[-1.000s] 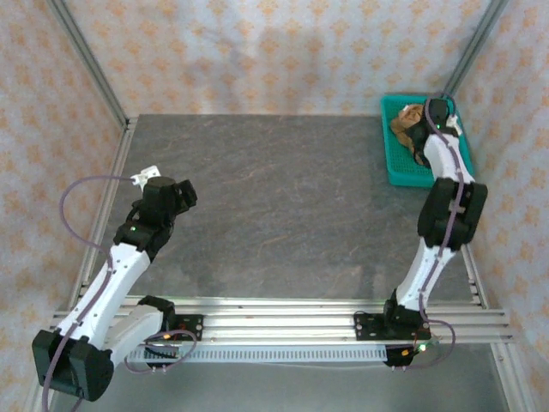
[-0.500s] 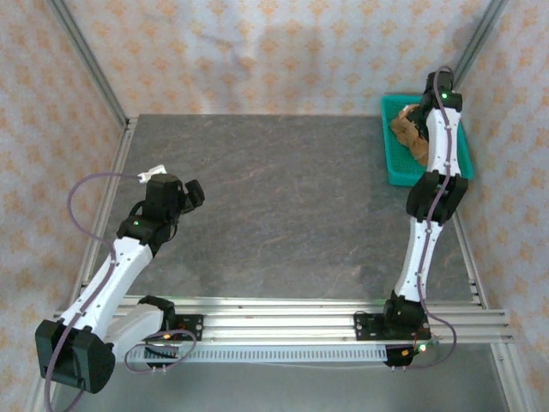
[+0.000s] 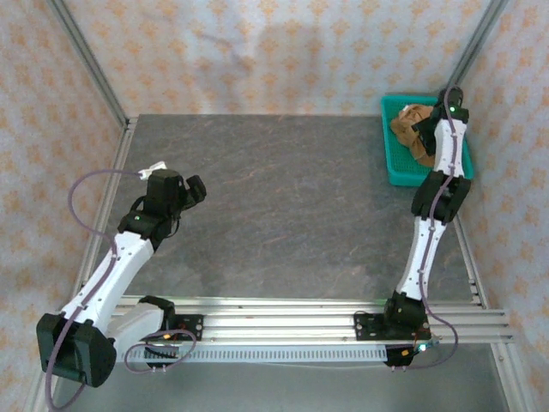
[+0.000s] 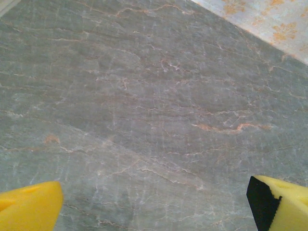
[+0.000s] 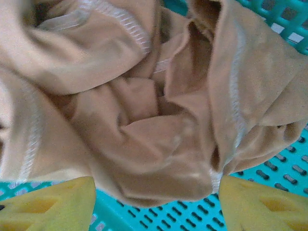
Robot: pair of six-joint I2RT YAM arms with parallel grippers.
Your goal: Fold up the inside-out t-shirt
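Tan t-shirt [image 5: 144, 120] lies crumpled in teal basket [image 5: 269, 178], directly in front of right hand [image 5: 156, 202]; fingers stand wide apart, flanking the cloth's near edge, not pinching it. Left hand [image 4: 154, 202] fully open above grey desk [image 4: 144, 96].

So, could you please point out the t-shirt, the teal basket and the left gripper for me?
t-shirt [image 5: 144, 120], right wrist view, on the crumpled middle folds.
teal basket [image 5: 269, 192], right wrist view, on its perforated floor.
left gripper [image 4: 155, 192], left wrist view, midway between its yellow fingers.
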